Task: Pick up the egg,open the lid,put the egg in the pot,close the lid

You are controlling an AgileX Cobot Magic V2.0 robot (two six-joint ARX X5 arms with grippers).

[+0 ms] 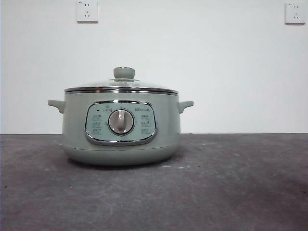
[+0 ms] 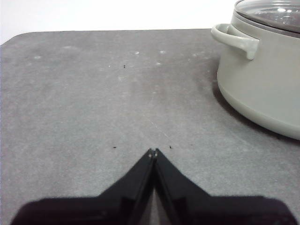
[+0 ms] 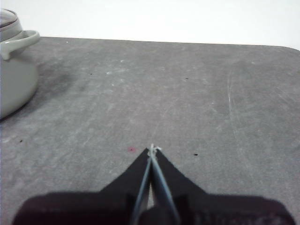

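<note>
Both end effectors, left [image 2: 153,151], right [image 3: 152,148], closed, empty, over scuffed grey table [image 1: 240,192]; white wall [image 1: 216,62].

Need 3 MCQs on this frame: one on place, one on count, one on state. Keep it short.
1. Where does the round clear glass lid with the pale green knob sit?
A on the pale sage-green electric pot
B on the grey table
C in a gripper

2. How many wall sockets show in the front view?
A one
B two
C three

3. How do the left gripper and the right gripper stand?
A both shut, empty
B both open
C one holds an egg

A: its metal rim rests on the pot's edge. B: one near each top corner. A: jaw tips meet in both wrist views.
</note>
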